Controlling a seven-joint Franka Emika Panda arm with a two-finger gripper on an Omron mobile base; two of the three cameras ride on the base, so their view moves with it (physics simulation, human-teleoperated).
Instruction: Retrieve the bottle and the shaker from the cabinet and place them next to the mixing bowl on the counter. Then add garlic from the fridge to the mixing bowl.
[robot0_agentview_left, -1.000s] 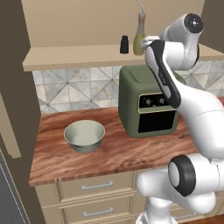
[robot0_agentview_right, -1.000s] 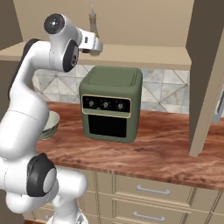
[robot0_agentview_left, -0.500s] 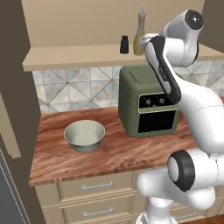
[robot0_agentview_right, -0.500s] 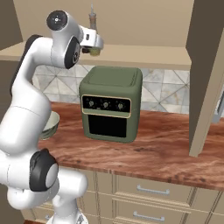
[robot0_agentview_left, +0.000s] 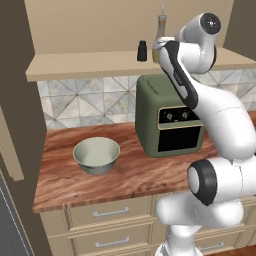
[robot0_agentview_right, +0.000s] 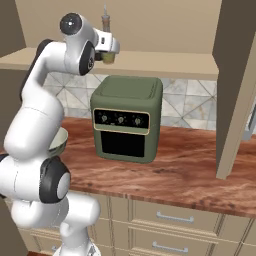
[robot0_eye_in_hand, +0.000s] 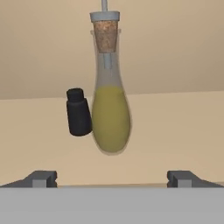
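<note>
Up at the top of the left base view, the arm reaches to the cabinet shelf (robot0_agentview_left: 90, 65), and the gripper (robot0_eye_in_hand: 111, 178) sits right in front of the bottle (robot0_eye_in_hand: 109, 100). In the hand view the two dark fingertips (robot0_eye_in_hand: 41, 178) stand wide apart at the bottom corners, open and holding nothing, with the bottle centred above the gap between them. It's a clear glass bottle, corked, with a thin spout on top and yellow-green liquid filling its rounded lower half. Just left of it in that view stands the small black shaker (robot0_eye_in_hand: 78, 112), its edge overlapping the bottle's side; whether they touch I cannot tell.

In the left base view, the shaker (robot0_agentview_left: 142, 51) stands on the shelf left of the bottle (robot0_agentview_left: 161, 25). Below, centre frame, a green toaster oven (robot0_agentview_left: 167, 117) sits on the wooden counter (robot0_agentview_left: 60, 175), and the pale mixing bowl (robot0_agentview_left: 96, 155) rests at lower left, well apart from it.
</note>
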